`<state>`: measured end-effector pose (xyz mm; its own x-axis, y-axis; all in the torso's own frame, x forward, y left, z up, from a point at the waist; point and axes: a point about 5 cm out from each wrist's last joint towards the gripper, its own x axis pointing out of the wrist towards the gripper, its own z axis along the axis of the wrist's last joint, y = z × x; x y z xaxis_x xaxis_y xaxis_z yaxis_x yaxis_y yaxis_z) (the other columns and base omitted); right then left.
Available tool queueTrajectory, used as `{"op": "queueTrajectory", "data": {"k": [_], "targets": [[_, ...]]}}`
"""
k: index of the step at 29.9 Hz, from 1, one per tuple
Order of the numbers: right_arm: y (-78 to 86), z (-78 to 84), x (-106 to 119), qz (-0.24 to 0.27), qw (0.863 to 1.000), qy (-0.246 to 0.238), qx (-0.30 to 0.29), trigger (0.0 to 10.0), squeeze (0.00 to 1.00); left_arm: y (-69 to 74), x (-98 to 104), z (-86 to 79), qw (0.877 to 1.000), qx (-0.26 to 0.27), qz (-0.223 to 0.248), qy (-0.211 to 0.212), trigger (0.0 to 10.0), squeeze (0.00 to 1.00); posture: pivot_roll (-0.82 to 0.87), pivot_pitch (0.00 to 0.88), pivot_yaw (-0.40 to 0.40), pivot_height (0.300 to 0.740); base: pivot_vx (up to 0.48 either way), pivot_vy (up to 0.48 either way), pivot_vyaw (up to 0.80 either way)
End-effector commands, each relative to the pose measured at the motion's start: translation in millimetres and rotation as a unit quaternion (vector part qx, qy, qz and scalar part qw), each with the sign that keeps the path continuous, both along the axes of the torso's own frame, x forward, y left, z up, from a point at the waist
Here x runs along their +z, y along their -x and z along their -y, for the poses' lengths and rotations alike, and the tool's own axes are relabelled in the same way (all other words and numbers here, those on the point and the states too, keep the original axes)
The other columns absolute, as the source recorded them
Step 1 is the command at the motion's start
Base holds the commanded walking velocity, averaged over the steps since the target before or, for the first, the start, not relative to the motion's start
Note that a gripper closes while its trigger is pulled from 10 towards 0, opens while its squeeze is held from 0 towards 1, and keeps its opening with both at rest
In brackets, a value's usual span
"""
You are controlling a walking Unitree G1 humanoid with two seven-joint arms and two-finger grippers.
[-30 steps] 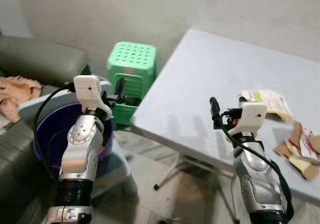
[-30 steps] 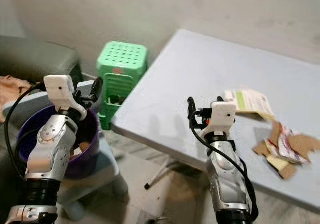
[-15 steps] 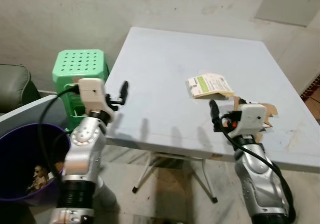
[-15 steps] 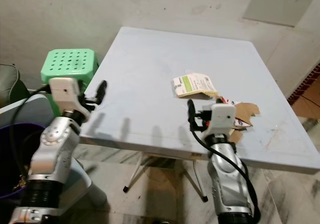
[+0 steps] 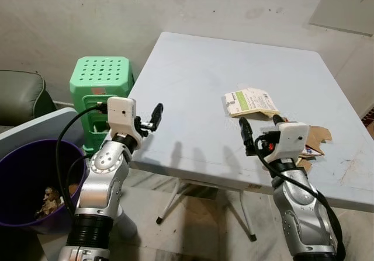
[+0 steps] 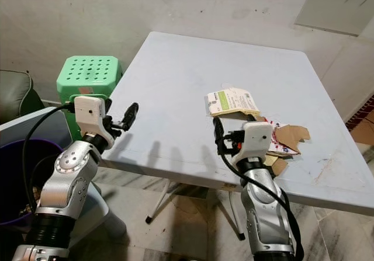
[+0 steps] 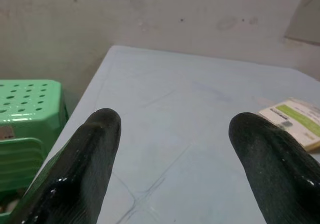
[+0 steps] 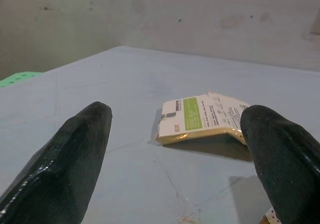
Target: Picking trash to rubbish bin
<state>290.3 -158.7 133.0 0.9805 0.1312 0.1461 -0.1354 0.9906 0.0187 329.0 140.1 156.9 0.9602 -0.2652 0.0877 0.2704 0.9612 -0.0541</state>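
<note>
Both silver arms are raised in front of the body, elbows bent, wrists level with the near edge of the table (image 5: 193, 80). The left gripper (image 5: 153, 117) hovers at the table's near left corner, jaws spread wide and holding nothing, with the bare pale-blue tabletop stretching out beyond its fingertips. The right gripper (image 5: 258, 134) hovers over the near edge, jaws likewise wide apart and empty. Straight ahead of the right jaws, a little way off on the tabletop, lies the trash: a flattened packet (image 8: 202, 116) with a green label. Just to the right of that gripper sit torn cardboard scraps (image 6: 290, 137) and a crumpled wrapper.

The table is a light folding one, set near a stained plaster wall (image 5: 117, 10). Off the left jaws' outer side stands a green plastic stool (image 5: 100, 81). Behind and below the left arm is the purple bin (image 5: 26, 179), some rubbish already in its bottom.
</note>
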Motion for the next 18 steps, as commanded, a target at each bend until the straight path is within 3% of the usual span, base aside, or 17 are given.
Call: {"op": "queueTrajectory", "data": {"k": [1,13,16,18], "targets": [[1.6,5.4,4.1,0.007,1.0,0.003,-0.003,10.0,0.0,1.7,0.7,6.4,1.0,-0.01,0.0,-0.001,10.0,0.0,-0.02,0.08,-0.061,0.74,0.0,-0.48,0.0],[3.2,5.1,5.2,0.007,1.0,0.002,0.004,10.0,0.0,2.4,-0.2,6.4,1.0,-0.01,-0.004,-0.001,10.0,0.0,-0.03,0.084,-0.064,0.74,0.0,-0.48,0.0],[3.2,5.0,5.7,0.006,1.0,0.002,0.007,10.0,0.0,1.9,0.1,6.6,1.0,0.002,-0.001,0.012,10.0,0.0,-0.03,0.085,-0.066,0.74,0.0,0.0,0.0],[3.7,4.7,5.4,0.004,1.0,0.005,0.013,10.0,0.0,0.9,-2.1,7.1,1.0,0.012,-0.008,-0.003,10.0,0.0,-0.03,0.087,-0.067,0.74,0.0,0.0,0.0]]}}
